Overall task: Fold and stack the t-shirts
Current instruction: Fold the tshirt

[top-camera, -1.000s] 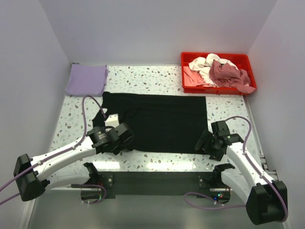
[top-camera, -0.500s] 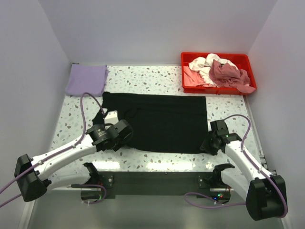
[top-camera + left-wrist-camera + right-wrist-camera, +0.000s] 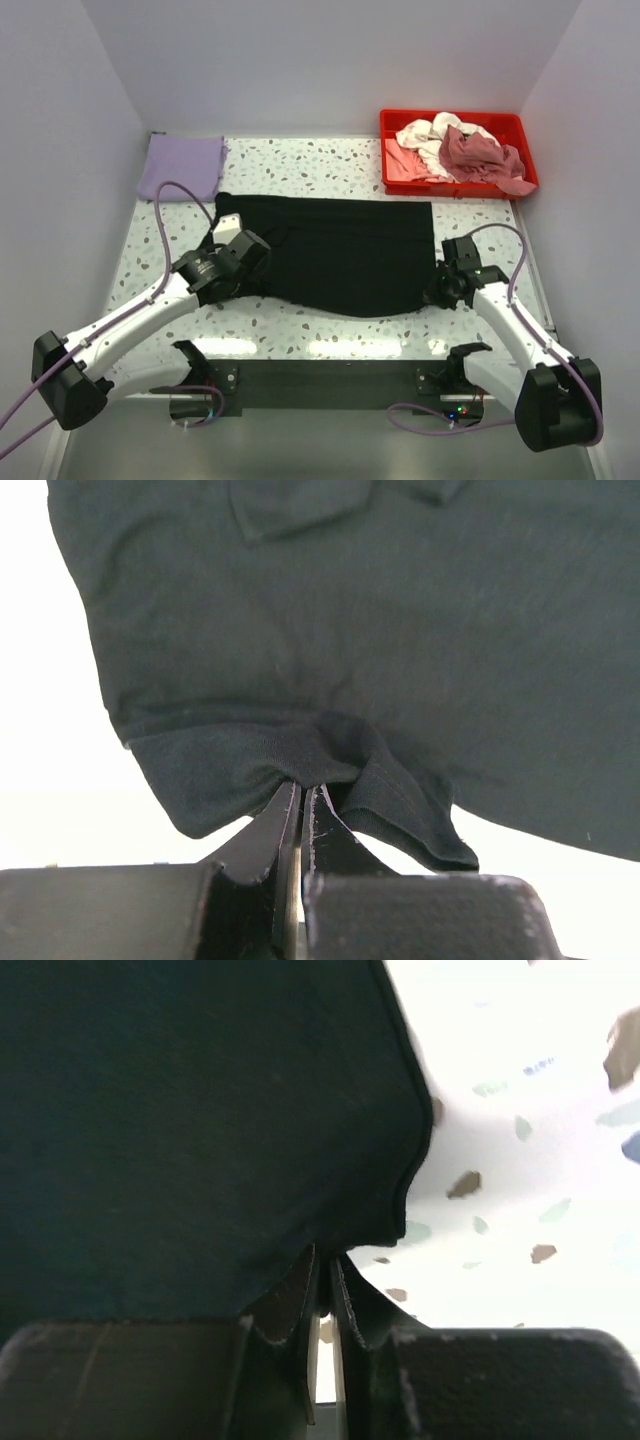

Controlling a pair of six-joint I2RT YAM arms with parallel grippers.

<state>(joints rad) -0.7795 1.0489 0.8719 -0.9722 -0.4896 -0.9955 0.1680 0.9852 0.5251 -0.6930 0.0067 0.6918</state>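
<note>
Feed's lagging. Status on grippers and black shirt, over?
Left gripper shut on black t-shirt, near hem. Right gripper shut on its right corner. Nothing on it; lavender shirt, red tray far side.

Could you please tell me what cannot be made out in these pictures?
Top view: the fingertips of the left gripper and right gripper hide under their own wrists.
Top view: the shirts heaped in the red tray overlap; their number is unclear.
Left wrist view: the black t-shirt is cut off by the frame edges.

Right jaws now tight on the black t-shirt [image 3: 340, 250] corner; left jaws and gripped hem farther back.
</note>
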